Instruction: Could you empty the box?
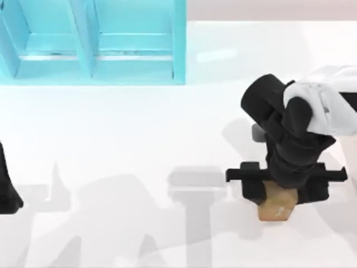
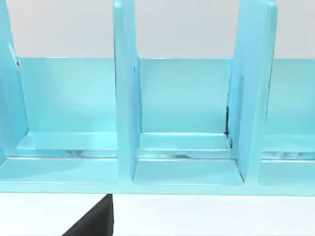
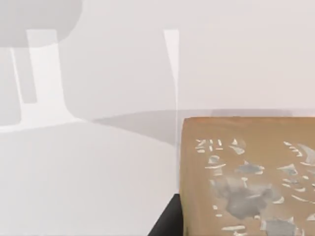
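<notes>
Right, from the top cam my right gripper (image 1: 279, 195) sits low over the table's (image 1: 128, 145) right side, near the front edge, directly above a tan block (image 1: 276, 209). Only the block's near end pokes out below the wrist from that angle; the rest is covered by the arm. Whether the block rests on the white surface or hangs off it, I can't tell. The right wrist cam gives what the top cam hides: the block's (image 3: 246, 177) broad brown face w/ pale grey-white flecked markings, very close to the lens, plus a dark sliver by its lower edge. Can't tell if the pincer is clenched on it or released.

The blue box (image 1: 95, 42) stands at the back left, dividers splitting it into compartments. The left wrist cam looks straight into the box (image 2: 182, 113) & shows the compartment floors bare.

My left arm (image 1: 8, 190) is parked at the far left edge.
</notes>
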### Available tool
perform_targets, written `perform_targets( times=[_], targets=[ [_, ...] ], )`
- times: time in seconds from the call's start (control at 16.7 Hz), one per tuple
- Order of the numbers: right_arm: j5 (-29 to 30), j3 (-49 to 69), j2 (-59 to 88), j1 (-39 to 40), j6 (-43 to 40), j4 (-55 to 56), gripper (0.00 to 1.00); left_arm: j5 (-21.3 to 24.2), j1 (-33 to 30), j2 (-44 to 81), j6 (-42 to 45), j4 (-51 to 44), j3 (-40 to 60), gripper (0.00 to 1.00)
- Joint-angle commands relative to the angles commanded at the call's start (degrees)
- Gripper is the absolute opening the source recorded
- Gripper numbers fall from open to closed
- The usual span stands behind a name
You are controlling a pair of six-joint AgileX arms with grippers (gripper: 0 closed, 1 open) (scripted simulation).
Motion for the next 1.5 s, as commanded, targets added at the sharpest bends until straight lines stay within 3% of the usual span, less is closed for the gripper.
perform_targets(
  times=[0.18, 0.96, 1.5],
  targets=[
    [0.0, 0.0, 0.0, 0.0, 0.0, 0.0, 0.00, 0.0, 0.0, 0.0, 0.0, 0.0, 0.0, 1.00],
    [0.0, 0.0, 0.0, 0.0, 0.0, 0.0, 0.98, 0.0, 0.0, 0.0, 0.0, 0.0, 0.0, 1.00],
    [0.0, 0.0, 0.0, -0.1, 0.0, 0.0, 1.00, 0.0, 0.0, 0.0, 0.0, 0.0, 0.0, 1.00]
  ],
)
